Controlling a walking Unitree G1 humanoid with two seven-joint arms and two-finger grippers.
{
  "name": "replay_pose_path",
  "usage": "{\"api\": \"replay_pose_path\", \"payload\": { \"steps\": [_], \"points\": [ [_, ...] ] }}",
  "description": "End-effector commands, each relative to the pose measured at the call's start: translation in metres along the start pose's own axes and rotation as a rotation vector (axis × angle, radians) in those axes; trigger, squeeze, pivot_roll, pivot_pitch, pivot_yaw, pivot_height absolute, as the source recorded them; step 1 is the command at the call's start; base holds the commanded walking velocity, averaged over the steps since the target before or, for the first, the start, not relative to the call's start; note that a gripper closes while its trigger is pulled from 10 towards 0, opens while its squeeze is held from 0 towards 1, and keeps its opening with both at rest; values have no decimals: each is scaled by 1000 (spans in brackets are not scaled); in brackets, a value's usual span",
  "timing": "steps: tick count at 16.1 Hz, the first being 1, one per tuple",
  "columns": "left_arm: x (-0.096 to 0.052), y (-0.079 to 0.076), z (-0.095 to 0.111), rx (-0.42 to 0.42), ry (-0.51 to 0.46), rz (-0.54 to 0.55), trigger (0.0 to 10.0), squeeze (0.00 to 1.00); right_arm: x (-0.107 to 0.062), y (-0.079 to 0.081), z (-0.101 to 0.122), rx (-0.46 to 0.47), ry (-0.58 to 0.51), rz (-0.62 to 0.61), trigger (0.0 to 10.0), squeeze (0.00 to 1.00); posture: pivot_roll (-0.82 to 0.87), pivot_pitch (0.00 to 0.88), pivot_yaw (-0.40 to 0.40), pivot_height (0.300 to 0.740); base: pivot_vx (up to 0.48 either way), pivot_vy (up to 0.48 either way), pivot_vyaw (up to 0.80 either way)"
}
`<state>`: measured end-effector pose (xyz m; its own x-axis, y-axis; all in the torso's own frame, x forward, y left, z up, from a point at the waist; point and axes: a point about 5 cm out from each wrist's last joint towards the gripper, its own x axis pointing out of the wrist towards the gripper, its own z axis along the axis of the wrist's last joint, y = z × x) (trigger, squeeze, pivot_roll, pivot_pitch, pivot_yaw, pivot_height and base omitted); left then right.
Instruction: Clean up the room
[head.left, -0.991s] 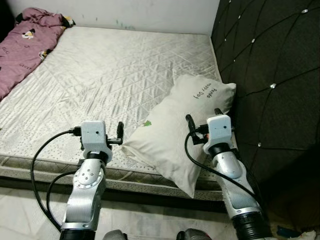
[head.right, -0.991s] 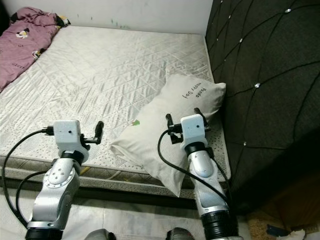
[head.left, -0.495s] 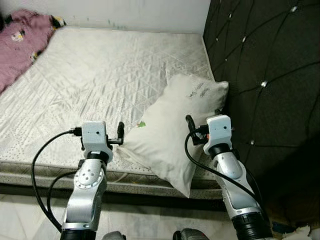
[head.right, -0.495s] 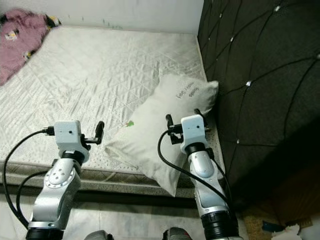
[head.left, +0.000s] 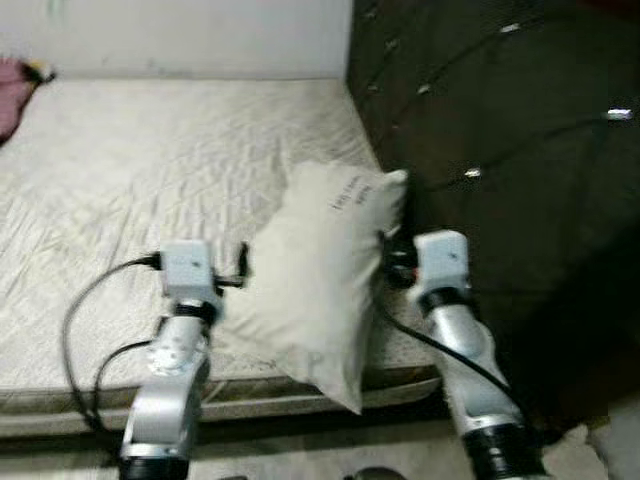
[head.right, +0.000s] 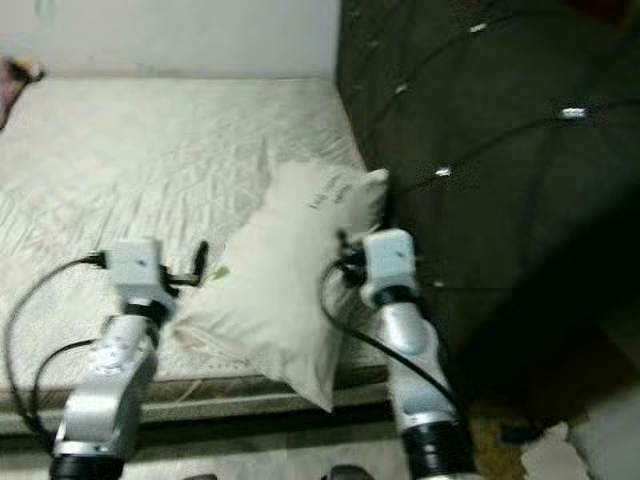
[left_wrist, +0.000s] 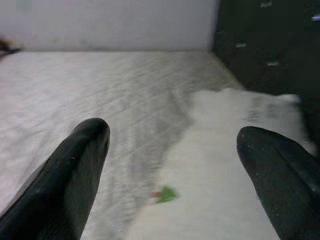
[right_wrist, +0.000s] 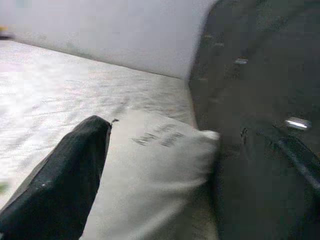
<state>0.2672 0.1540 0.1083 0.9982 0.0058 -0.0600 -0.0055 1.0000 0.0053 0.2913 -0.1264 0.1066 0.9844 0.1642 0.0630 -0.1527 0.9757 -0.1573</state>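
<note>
— Head view: where's the pillow (head.left: 320, 270)?

— Frame centre, on the bed (head.left: 120, 180), askew against the headboard (head.left: 480, 120), probably awaiting straightening.

— Wrist views?

— Left claw (left_wrist: 175, 150) and right claw (right_wrist: 195, 150) both gape wide, empty, flanking it.

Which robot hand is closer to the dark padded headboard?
The right gripper, beside the pillow on the side toward the dark headboard. The left gripper is on the pillow's other side, over the mattress.
</note>
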Motion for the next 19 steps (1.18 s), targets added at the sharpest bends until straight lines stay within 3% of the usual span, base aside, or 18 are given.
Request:
{"api": "replay_pose_path", "payload": {
  "steps": [1, 2, 3, 8, 14, 19],
  "points": [
    [0, -1, 0, -3, 2, -1, 10000, 0, 0, -4, -1, -3, 8, -9, 10000, 165, -45, 28, 5, 740, 0, 0, 0],
    [0, -2, 0, -2, 3, -3, 10000, 0, 0, -4, -1, -4, 8, -8, 10000, 43, -45, 27, 4, 740, 0, 0, 0],
    [0, -2, -1, -1, 4, -5, 10000, 0, 0, -5, -1, -5, 9, -7, 10000, 0, -46, 27, 4, 740, 0, 0, 0],
    [2, -2, 0, -5, 1, -6, 10000, 0, 2, -3, -1, -10, 12, 6, 10000, 0, -52, 33, 5, 740, 0, 0, 0],
    [3, 10, 6, 5, -23, 40, 10000, 0, 6, -1, 2, -1, 8, 15, 10000, 0, -43, 49, 16, 740, 0, 0, 0],
    [3, 7, 2, 5, -11, 39, 10000, 0, 6, -4, 0, 6, 17, 0, 10000, 0, -36, 15, 12, 740, 0, 0, -733]
  ]
}}
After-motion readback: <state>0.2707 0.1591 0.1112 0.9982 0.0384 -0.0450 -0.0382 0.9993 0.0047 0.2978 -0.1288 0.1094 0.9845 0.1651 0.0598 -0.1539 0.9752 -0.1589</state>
